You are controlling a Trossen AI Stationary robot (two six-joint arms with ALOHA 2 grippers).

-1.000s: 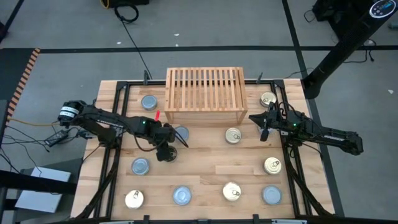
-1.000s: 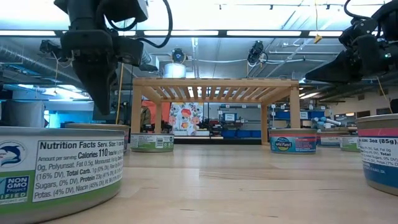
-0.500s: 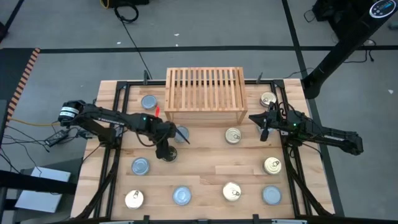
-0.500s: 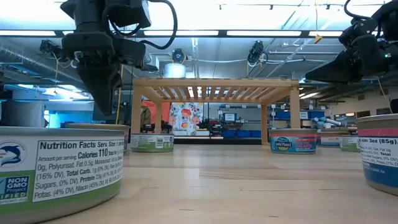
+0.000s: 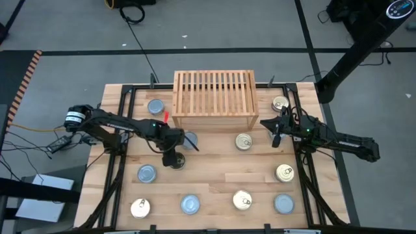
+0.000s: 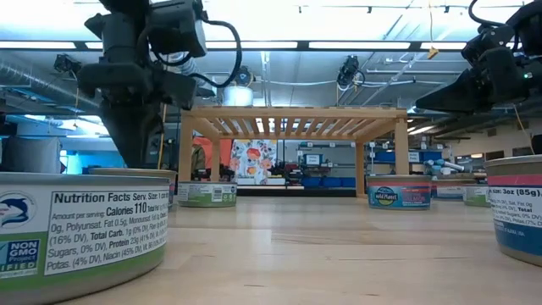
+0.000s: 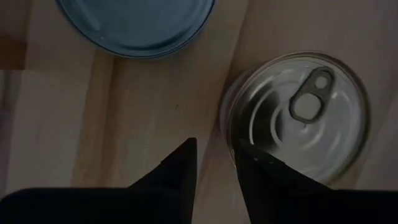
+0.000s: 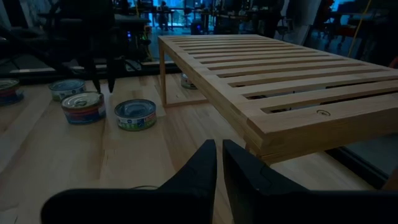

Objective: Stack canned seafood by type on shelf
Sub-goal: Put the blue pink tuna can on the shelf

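Lowered since prev frame – L gripper part-open, one finger over pull-tab tin, nothing held – R gripper nearly shut.

even overhead light, soft shadows, two dim wrist views.
the high view is evenly lit; the low view is backlit by bright ceiling strip lights, so the arms read as silhouettes and the nearest tin is soft. the left wrist view is dark and blurred, its fingers black.
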